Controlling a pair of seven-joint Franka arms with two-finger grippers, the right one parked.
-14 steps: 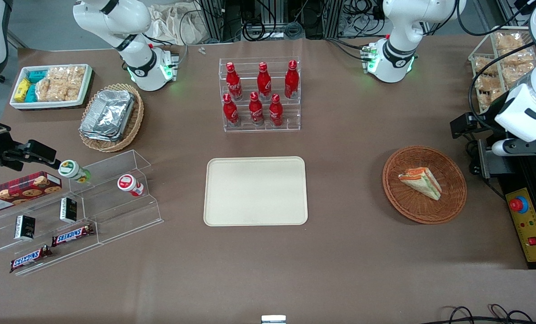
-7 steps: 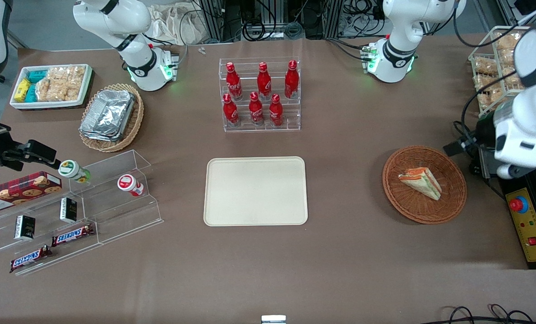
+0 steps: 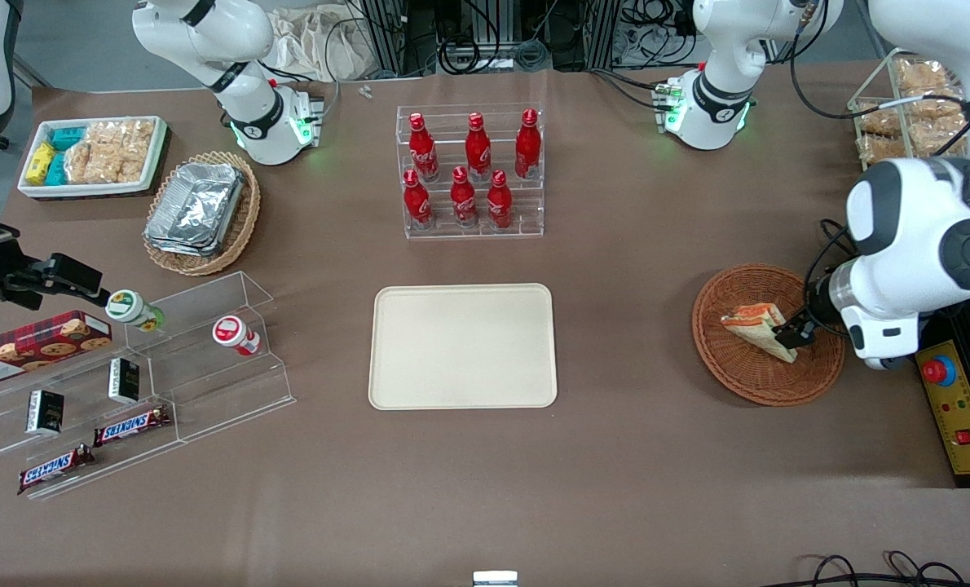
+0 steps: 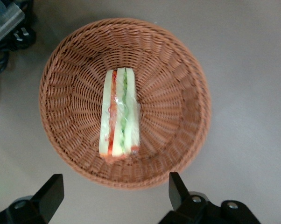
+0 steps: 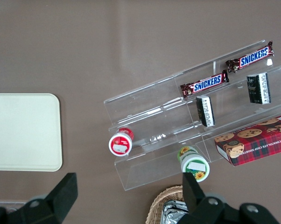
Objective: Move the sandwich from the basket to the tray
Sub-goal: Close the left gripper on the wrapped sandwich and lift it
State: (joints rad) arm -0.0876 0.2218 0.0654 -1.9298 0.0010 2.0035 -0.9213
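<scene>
With its fingers spread wide, the left gripper (image 4: 115, 196) hovers above the basket (image 3: 746, 383) at the front view's right, empty, straddling the sandwich (image 4: 118, 114) that lies on its side inside, presumably to descend and grasp. At centre frame, the tray (image 3: 462, 345) awaits.

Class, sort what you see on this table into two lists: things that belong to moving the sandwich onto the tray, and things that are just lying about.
Belonging to the job:
sandwich, lying in the basket
tray, bare
gripper, open, over the sandwich

Just lying about:
cola bottles on a clear rack
foil containers
Snickers bars
cookie box
</scene>
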